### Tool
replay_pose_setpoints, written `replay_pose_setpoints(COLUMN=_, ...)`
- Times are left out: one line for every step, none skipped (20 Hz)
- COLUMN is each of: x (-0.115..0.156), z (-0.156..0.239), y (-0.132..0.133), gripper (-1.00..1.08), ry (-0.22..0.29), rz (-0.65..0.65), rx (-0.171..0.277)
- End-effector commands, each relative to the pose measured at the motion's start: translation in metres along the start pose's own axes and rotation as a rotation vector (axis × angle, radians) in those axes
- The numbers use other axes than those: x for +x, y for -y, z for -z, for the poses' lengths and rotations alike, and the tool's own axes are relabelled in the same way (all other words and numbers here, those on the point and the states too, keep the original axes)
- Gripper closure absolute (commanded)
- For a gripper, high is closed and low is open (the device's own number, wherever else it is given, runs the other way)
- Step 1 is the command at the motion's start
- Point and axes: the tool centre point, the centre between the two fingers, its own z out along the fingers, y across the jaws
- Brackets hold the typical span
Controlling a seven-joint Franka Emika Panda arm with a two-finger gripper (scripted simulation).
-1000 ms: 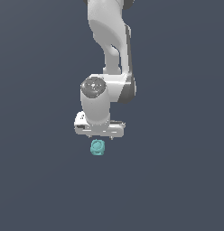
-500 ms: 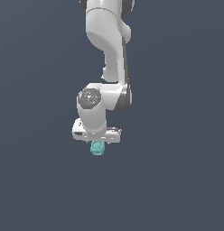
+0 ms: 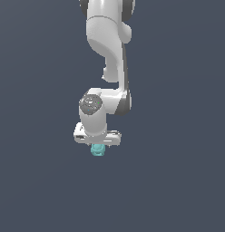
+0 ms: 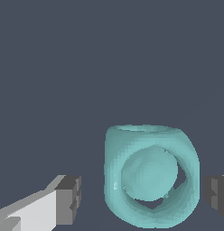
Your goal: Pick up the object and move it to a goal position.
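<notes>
The object (image 3: 97,150) is a small teal rounded block with a circular face. In the exterior view it sits directly under the white gripper (image 3: 97,146) and only its lower part shows below the hand. In the wrist view the object (image 4: 150,180) lies between the two dark fingertips (image 4: 71,200), with a wider gap on one side and a narrow gap on the other. The gripper (image 4: 143,198) is open around the object, and neither pad touches it.
The surface all round is plain dark grey-blue. The white arm (image 3: 107,54) rises straight up from the hand to the top of the exterior view. No other objects or goal marker show.
The gripper has come down over the object, which stays where it was. Less of the object shows below the hand now.
</notes>
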Motion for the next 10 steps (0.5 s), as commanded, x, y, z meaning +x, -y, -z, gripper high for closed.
replay_pose_setpoints(x=-0.001, z=-0.014, y=0.0, gripper=-0.92, ry=0.001, rz=0.0, rx=0.0)
replay_pose_setpoints(x=-0.001, z=-0.019, y=0.0, gripper=-0.92, ry=0.001, rz=0.0, rx=0.0)
replay_pose_setpoints(x=-0.001, z=-0.023, y=0.0, gripper=-0.92, ry=0.001, rz=0.0, rx=0.0)
replay_pose_setpoints(x=-0.001, z=-0.026, y=0.0, gripper=-0.92, ry=0.001, rz=0.0, rx=0.0)
replay_pose_setpoints(x=-0.001, z=-0.028, y=0.0, gripper=-0.92, ry=0.001, rz=0.0, rx=0.0)
replay_pose_setpoints(x=0.0, z=-0.03, y=0.0, gripper=-0.92, ry=0.001, rz=0.0, rx=0.0)
replay_pose_setpoints(x=0.0, z=-0.03, y=0.0, gripper=-0.92, ry=0.001, rz=0.0, rx=0.0)
replay_pose_setpoints(x=0.0, z=-0.03, y=0.0, gripper=-0.92, ry=0.001, rz=0.0, rx=0.0)
replay_pose_setpoints(x=0.001, z=-0.03, y=0.0, gripper=-0.92, ry=0.001, rz=0.0, rx=0.0)
replay_pose_setpoints(x=0.001, z=-0.03, y=0.0, gripper=1.08, ry=0.001, rz=0.0, rx=0.0)
